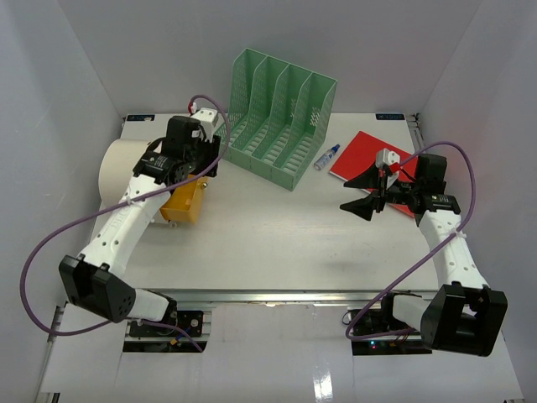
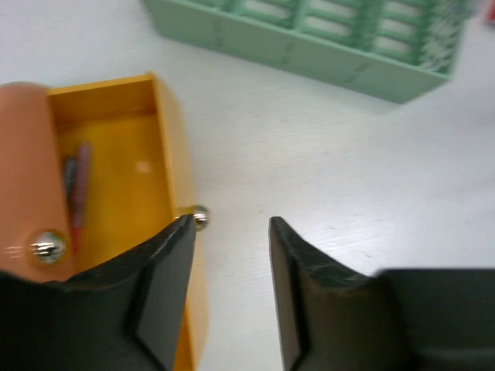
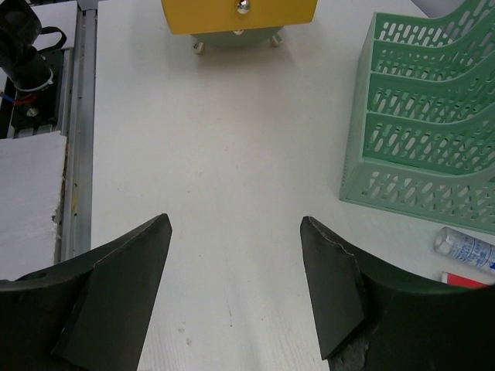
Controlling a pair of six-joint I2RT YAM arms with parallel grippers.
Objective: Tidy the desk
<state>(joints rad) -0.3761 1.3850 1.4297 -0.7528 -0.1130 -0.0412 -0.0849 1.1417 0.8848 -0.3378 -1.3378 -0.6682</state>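
The white desk (image 1: 268,235) carries a small yellow drawer (image 1: 185,203) at the left, pulled open. In the left wrist view the drawer (image 2: 116,178) holds a pen-like item (image 2: 77,193) and has a small metal knob (image 2: 199,218) on its front. My left gripper (image 2: 230,232) hovers over the drawer's front edge (image 1: 204,175). It is open, with only bare desk between its fingers, and its left fingertip is right beside the knob. My right gripper (image 1: 358,196) hangs open over the desk's right side (image 3: 236,224), holding nothing.
A green slotted file organizer (image 1: 281,126) stands at the back centre. A small glue bottle (image 1: 327,157) and a red notebook (image 1: 369,155) lie to its right. A beige rounded unit (image 1: 126,168) sits behind the drawer. A silver rail (image 1: 277,295) runs along the front edge.
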